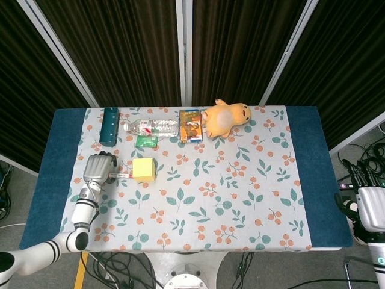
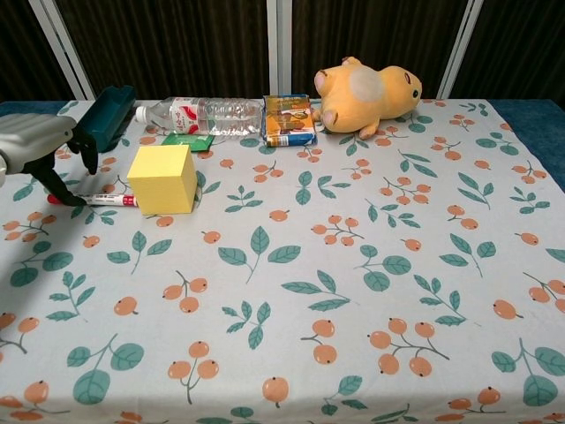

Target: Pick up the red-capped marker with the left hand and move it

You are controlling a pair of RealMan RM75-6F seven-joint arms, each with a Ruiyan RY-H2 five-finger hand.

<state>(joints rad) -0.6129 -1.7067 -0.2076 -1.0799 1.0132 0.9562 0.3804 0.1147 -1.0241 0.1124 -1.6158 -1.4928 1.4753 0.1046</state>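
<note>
The red-capped marker (image 1: 123,175) (image 2: 104,200) lies flat on the floral tablecloth, just left of a yellow cube (image 1: 144,170) (image 2: 162,178), its cap pointing left. My left hand (image 1: 98,168) (image 2: 40,146) hovers over the cap end with its dark fingers (image 2: 64,187) spread down around the marker. One fingertip sits at the cap and hides part of it; the others stay above the barrel, and nothing is held. My right hand (image 1: 370,206) hangs off the table's right edge, fingers apart, empty.
Along the far edge lie a dark green box (image 1: 109,125) (image 2: 104,117), a water bottle (image 1: 150,127) (image 2: 199,115), a small green pack (image 1: 146,141), a snack box (image 1: 190,125) (image 2: 289,120) and a yellow plush toy (image 1: 225,117) (image 2: 366,93).
</note>
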